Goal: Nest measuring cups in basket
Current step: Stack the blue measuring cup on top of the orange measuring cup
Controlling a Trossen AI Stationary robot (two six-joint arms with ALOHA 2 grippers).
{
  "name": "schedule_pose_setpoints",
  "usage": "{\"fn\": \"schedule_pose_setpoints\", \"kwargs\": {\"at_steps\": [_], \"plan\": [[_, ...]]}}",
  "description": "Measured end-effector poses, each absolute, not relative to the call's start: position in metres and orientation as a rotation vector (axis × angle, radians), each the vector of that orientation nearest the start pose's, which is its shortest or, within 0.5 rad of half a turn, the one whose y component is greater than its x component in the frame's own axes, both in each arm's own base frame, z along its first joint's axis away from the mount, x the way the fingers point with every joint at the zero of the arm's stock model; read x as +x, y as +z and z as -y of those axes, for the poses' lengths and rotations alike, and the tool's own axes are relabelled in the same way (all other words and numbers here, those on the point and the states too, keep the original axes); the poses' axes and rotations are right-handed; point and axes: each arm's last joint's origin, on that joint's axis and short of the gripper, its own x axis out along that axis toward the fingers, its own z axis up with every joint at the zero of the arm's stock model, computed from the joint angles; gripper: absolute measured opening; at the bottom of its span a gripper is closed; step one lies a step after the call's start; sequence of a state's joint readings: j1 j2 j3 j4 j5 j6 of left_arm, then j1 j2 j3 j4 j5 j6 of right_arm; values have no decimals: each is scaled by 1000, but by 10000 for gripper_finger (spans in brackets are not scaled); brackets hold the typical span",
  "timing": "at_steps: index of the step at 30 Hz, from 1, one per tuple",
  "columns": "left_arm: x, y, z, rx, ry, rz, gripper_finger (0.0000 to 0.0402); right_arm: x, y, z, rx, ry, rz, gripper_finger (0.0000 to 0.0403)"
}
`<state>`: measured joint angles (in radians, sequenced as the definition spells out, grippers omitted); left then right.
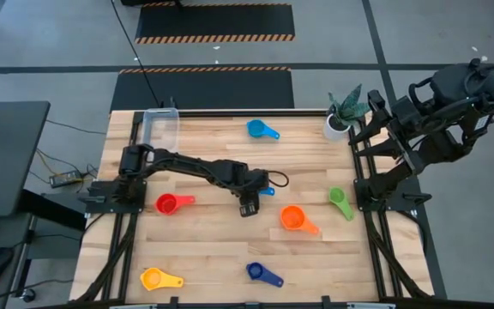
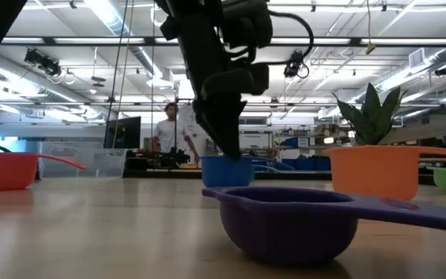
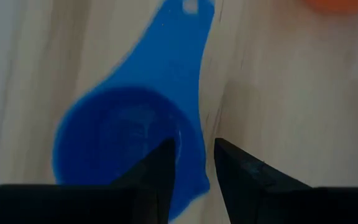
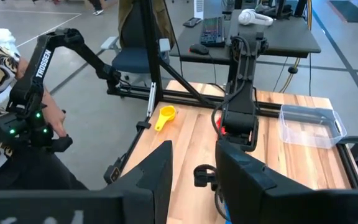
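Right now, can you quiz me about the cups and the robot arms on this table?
1. How many measuring cups lie on the wooden table in the high view?
2. True or false: one cup is already inside the clear basket.
3. Which cup is the left end effector down at? A: red. B: small blue. C: green.

Key:
1. Seven.
2. False. The basket holds no cups.
3. B, the small blue measuring cup near the middle of the table. The right end effector waits open at the table's right edge.
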<state>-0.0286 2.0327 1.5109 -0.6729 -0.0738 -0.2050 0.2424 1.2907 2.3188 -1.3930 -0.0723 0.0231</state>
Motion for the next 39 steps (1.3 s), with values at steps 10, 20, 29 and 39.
{"fn": "schedule_pose_setpoints", "kwargs": {"at_steps": [10,20,29,39], "plan": [[422,148,10,-81,146,-1246,104,109,564,-29,-8,307,-369,129],[426,180,3,17,113,-1237,23,109,563,-29,-9,307,-372,129],[446,281,-1,178,-10,-1088,20,108,563,-29,-36,300,-373,129],[445,329,20,170,-15,-972,20,109,563,-26,-54,207,-370,129]]}}
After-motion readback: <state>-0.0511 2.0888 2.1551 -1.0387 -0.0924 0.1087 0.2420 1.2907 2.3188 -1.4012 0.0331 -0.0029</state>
